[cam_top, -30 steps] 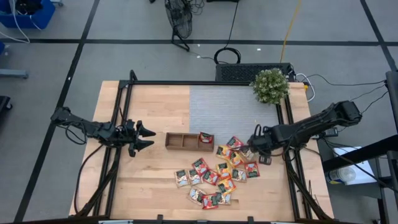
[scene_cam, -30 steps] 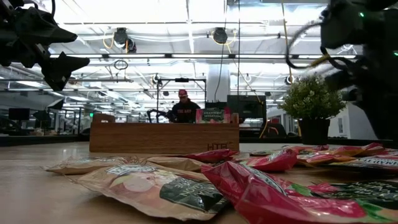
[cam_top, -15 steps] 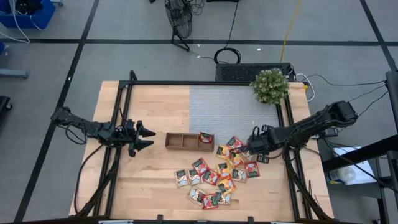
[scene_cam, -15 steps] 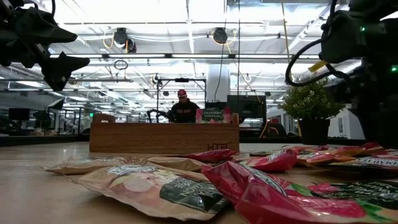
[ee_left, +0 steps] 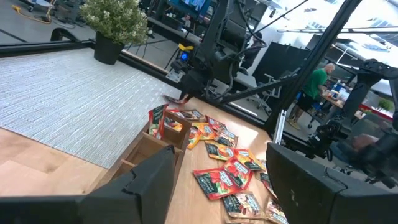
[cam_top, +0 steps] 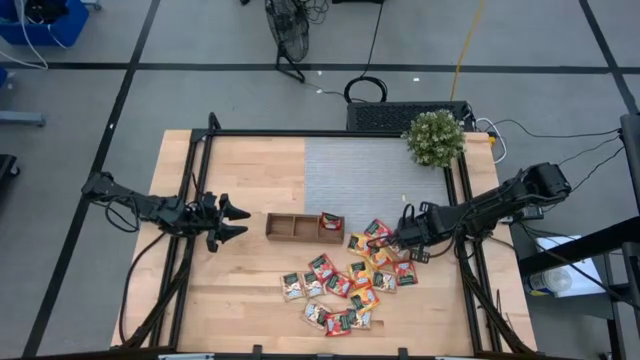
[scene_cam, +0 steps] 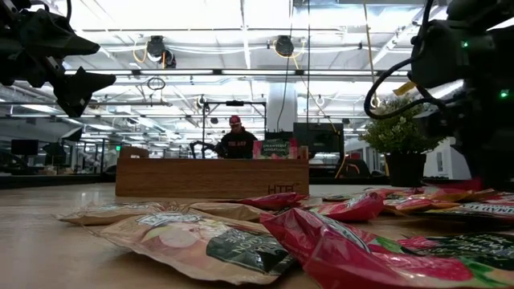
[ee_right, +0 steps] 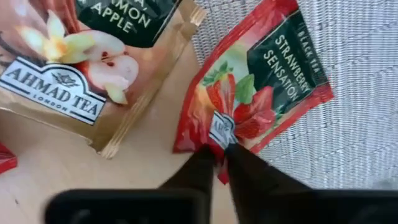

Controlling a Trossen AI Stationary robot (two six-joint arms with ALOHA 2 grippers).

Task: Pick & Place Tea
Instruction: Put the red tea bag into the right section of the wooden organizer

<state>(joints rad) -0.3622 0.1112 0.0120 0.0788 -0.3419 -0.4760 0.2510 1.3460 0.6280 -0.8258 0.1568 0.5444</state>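
The right gripper (cam_top: 388, 237) was lowered at the upper right edge of the scattered tea sachets (cam_top: 352, 282), where the bare wood of the table (cam_top: 250, 180) meets the grey mat (cam_top: 360, 175). In the right wrist view its fingers (ee_right: 239, 168) were seen drawn almost together on the lower edge of a red strawberry sachet (ee_right: 255, 87), which lay partly on the mat and partly on the wood, just beside an apple sachet (ee_right: 93, 56). The sachet was pinched but was still seen lying flat. The remaining sachets were spread over the wood below and to the right of the wooden tray (cam_top: 304, 227), and one red sachet (cam_top: 330, 222) was stood in the tray's right compartment. The left gripper (cam_top: 232, 221) was held over the wood to the left of the tray, its fingers spread wide and nothing between them. A potted plant (cam_top: 434, 138) was placed at the mat's far right corner. In the low view a person (scene_cam: 236, 138) was seen well beyond the table.
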